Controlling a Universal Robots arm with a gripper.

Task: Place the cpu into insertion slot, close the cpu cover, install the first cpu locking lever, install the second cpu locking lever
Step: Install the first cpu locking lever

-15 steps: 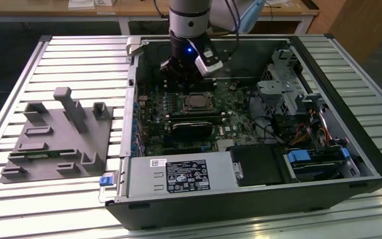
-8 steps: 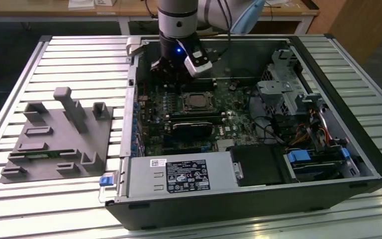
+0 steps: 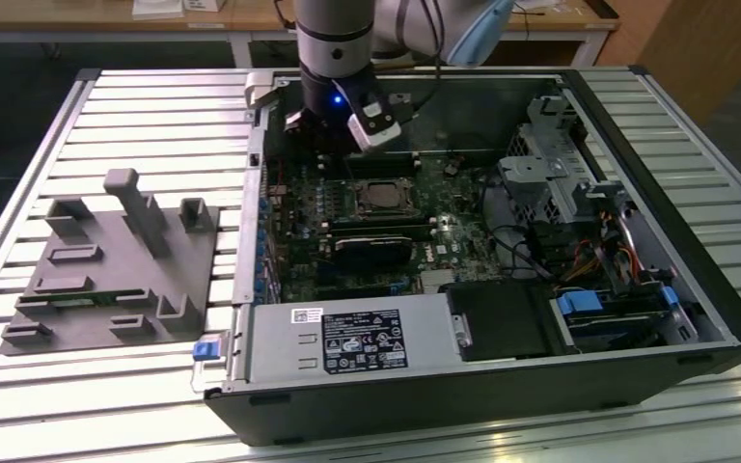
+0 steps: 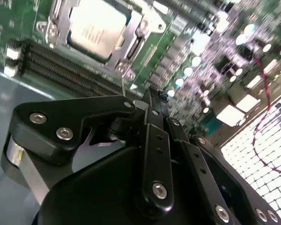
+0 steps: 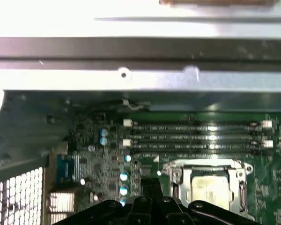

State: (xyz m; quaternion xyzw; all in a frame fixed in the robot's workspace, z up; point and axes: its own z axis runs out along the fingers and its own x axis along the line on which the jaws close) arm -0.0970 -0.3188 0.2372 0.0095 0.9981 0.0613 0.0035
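The cpu (image 4: 91, 28) lies flat in the insertion slot (image 3: 377, 199) on the green board, its pale metal face up. The silvery cpu cover (image 4: 131, 37) lies down around it as a frame. In the first wrist view the cpu (image 5: 210, 187) and the cpu cover (image 5: 177, 174) sit beside the black gripper (image 5: 152, 194). My gripper (image 4: 152, 96) hangs above the board a little off the slot, towards the memory slots. Its fingers are shut together with nothing between them. In the exterior view the gripper (image 3: 335, 159) is just behind the slot, under the wrist.
The open computer case (image 3: 679, 193) surrounds the board; its metal wall (image 5: 131, 79) is close behind the gripper. Black memory slots (image 5: 196, 136) run beside the socket. A grey fixture block (image 3: 113, 260) stands on the slatted table at the exterior view's left.
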